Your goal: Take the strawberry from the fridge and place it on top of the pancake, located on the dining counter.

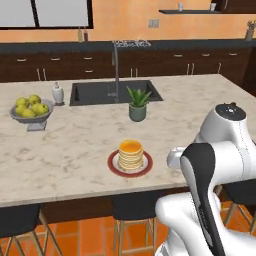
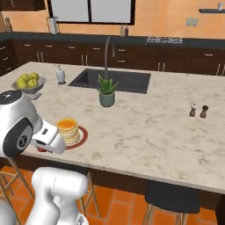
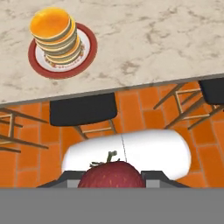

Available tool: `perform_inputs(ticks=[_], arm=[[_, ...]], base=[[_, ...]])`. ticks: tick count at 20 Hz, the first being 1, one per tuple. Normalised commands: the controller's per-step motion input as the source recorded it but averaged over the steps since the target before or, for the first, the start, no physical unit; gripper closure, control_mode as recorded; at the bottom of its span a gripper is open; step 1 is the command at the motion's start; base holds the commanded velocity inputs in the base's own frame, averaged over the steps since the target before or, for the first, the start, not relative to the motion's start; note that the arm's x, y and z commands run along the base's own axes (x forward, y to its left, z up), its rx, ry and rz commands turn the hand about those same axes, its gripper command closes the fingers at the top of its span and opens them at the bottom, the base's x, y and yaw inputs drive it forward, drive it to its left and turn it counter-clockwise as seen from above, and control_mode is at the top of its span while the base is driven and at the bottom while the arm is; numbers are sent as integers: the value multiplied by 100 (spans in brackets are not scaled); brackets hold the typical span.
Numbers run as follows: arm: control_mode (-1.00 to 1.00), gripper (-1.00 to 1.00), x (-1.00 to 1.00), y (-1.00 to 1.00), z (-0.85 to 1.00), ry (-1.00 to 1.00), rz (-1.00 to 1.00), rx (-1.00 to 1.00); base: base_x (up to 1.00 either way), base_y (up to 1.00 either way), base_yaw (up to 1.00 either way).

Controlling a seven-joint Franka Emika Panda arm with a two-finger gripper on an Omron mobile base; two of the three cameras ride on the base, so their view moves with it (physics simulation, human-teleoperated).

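In the hand view a red strawberry with a green stalk sits between the two dark finger tips of my gripper, which is shut on it. The gripper hangs over the orange floor, just off the near edge of the dining counter. The pancake is a tall stack on a red-rimmed plate near that edge; it also stands at upper left in the hand view as the pancake. The fridge is out of view.
On the counter stand a bowl of yellow fruits, a white soap bottle, a potted plant, a dark sink with a curved tap, and salt and pepper shakers. Black stools line the near edge.
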Motion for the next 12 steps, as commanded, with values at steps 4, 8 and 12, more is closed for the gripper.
perform_inputs(ticks=[4, 8, 12], arm=[[100, 100, 0, 0, 0, 0, 0, 0], [100, 100, 0, 0, 0, 0, 0, 0], [100, 100, 0, 0, 0, 0, 0, 0]], base=[[12, 70, -43], [16, 59, -32], [31, 21, -1]])
